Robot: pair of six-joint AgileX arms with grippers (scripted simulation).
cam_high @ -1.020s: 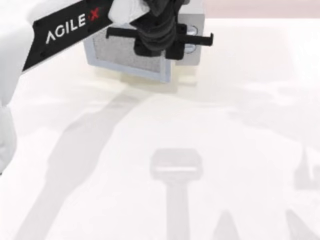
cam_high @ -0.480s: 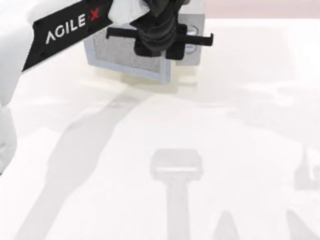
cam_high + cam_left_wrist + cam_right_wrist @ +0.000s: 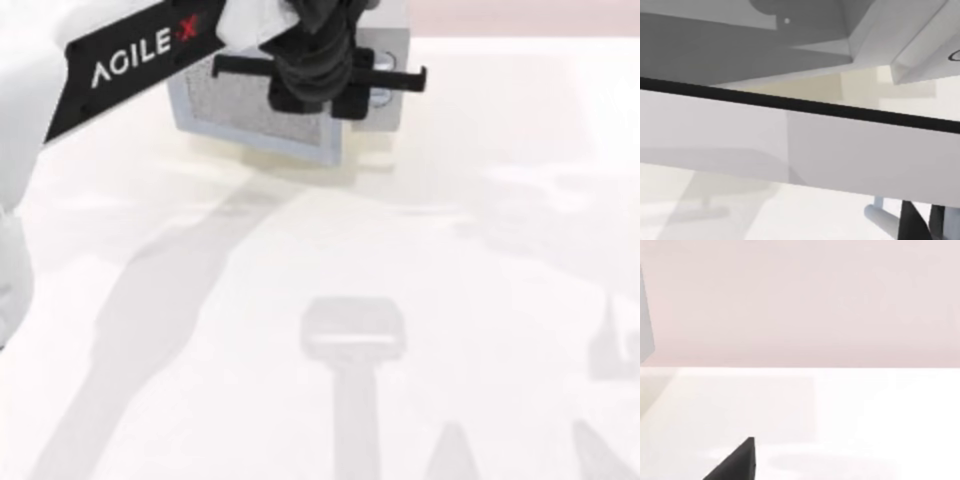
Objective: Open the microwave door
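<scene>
The microwave (image 3: 392,28) stands at the table's far edge, left of centre, its knob panel (image 3: 386,80) on the right. The microwave door (image 3: 235,108) with its speckled mesh window stands a little ajar, its right edge swung forward off the body. My left arm reaches in from the left, and my left gripper (image 3: 335,100) hangs over that free edge. In the left wrist view the door (image 3: 790,145) crosses the middle of the frame. My left gripper (image 3: 925,222) is shut on the door's bar handle (image 3: 880,220). Of my right gripper only one dark fingertip (image 3: 742,460) shows.
Through the gap between door and body the pale interior (image 3: 810,87) shows. The white table (image 3: 480,250) carries only arm shadows in front of the microwave. A pink wall (image 3: 800,300) rises behind the table.
Almost nothing has moved. The left gripper stays at the door's free edge and the door's angle looks the same.
</scene>
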